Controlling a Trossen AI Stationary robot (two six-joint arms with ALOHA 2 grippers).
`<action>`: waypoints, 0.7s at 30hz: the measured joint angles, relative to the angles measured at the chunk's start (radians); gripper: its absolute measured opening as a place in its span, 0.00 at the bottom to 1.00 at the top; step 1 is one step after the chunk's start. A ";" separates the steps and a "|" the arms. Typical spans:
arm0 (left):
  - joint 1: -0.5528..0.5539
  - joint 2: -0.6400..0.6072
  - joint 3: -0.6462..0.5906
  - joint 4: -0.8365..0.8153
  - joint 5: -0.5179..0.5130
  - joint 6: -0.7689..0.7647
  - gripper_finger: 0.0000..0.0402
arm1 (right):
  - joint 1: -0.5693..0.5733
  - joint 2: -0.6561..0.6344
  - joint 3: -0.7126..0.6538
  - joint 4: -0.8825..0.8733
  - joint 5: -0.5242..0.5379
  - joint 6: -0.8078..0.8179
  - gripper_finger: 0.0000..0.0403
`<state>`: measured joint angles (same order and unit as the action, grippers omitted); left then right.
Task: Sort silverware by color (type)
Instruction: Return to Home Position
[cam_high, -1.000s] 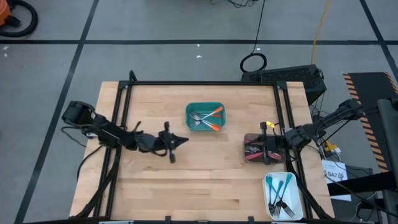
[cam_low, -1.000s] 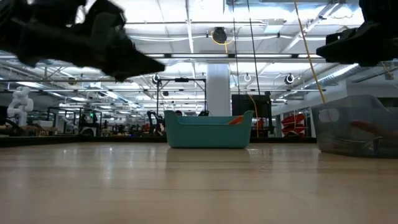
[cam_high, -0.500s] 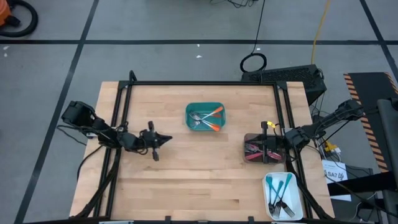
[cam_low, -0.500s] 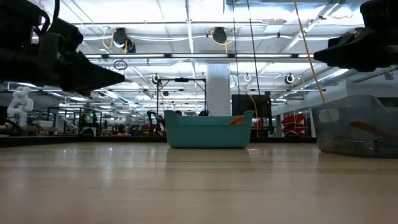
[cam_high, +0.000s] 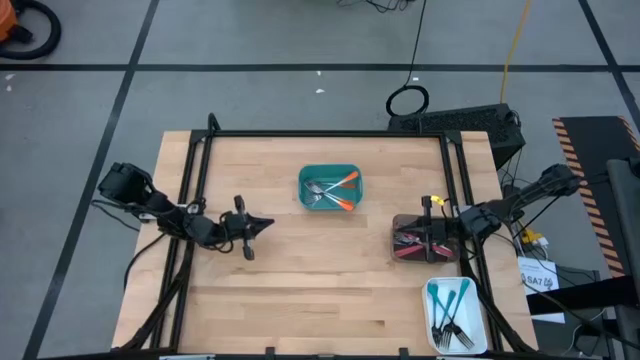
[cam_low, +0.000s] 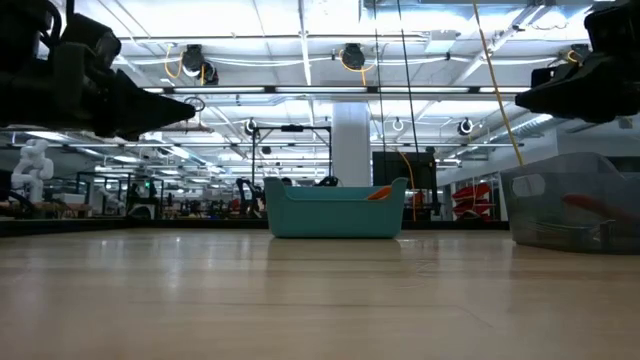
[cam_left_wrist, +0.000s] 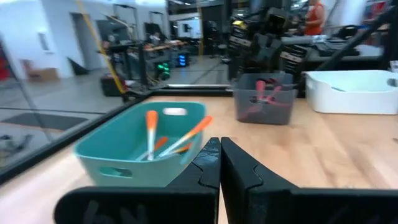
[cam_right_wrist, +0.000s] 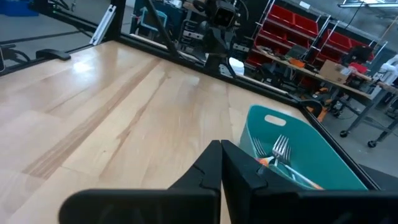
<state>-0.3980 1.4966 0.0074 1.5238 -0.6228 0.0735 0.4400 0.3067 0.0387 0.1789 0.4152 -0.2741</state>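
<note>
Left gripper (cam_high: 266, 223) hangs above bare wood on the left arm's side of the teal bin (cam_high: 329, 168), well apart from it. Its fingers are pressed flat together with nothing between them. It points at the bin with open board all the way across.

Inside the teal bin lie the orange forks (cam_high: 344, 186), handles crossing, one poking past the rim.

On the far side of the teal bin, the right gripper (cam_high: 431, 238) sits over the clear grey bin (cam_high: 401, 230), close to the table's right edge rail. Its fingers are also pinched tight and empty. The red forks (cam_high: 409, 245) lie in that grey bin beneath it.

Further from the teal bin, at the near right corner, the white bin (cam_high: 431, 322) holds the blue forks (cam_high: 449, 304) and sits inside the table's edge.

The wooden table (cam_high: 300, 290) is bare all round the teal bin, leaving wide room on every side but the back out to the black frame.
</note>
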 joint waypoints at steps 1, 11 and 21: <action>-0.005 0.000 0.000 0.004 -0.023 0.009 0.01 | 0.000 -0.016 0.000 -0.013 0.000 0.000 0.00; -0.039 -0.128 0.000 -0.011 -0.098 0.104 0.01 | 0.001 -0.202 -0.002 -0.144 -0.031 0.014 0.00; -0.084 -0.385 0.000 -0.295 -0.100 0.099 0.01 | 0.001 -0.284 -0.002 -0.162 -0.080 -0.026 0.00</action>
<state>-0.4822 1.1118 0.0076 1.2292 -0.7227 0.1722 0.4408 0.0231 0.0372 0.0173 0.3351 -0.3000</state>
